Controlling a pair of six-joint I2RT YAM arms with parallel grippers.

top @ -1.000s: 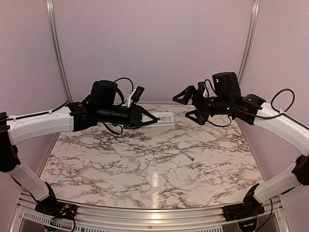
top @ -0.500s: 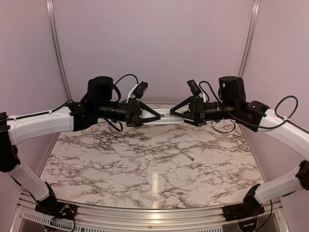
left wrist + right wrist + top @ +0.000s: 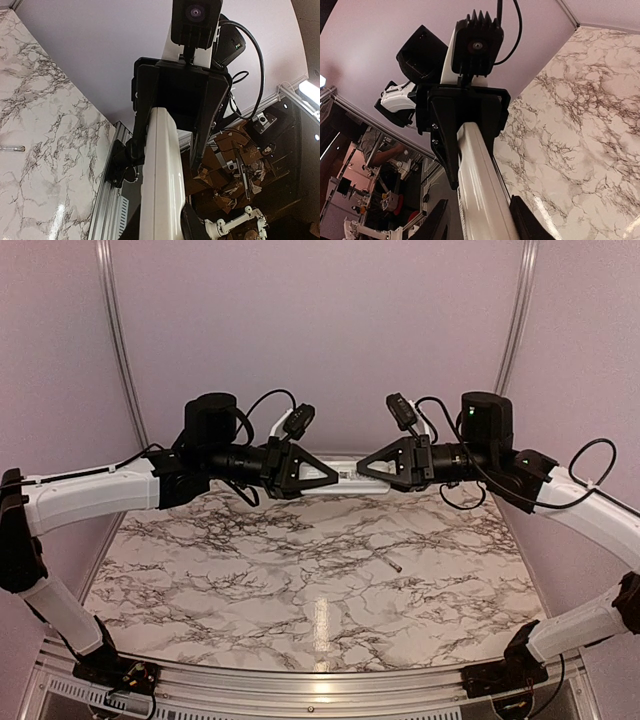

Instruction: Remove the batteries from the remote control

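The remote control (image 3: 346, 478), a slim white bar, hangs level in the air above the back of the table, held at its left end. My left gripper (image 3: 328, 476) is shut on its left end. My right gripper (image 3: 364, 471) is closing around its right end. In the left wrist view the remote control (image 3: 160, 175) runs up into the right gripper's black jaws. In the right wrist view the remote control (image 3: 482, 185) lies between my fingers (image 3: 522, 220), with a thin dark gap on the other side. The batteries are hidden.
A thin grey rod (image 3: 393, 564) lies on the marble table (image 3: 300, 590) right of centre, also seen as a rod (image 3: 11, 148) in the left wrist view. Aluminium posts (image 3: 118, 340) frame the pink walls. Both arms span the back of the table.
My right arm swung left to the free end of the remote control and its jaws went from wide open to partly closed around it. The left gripper lifted the remote slightly and kept its grip.
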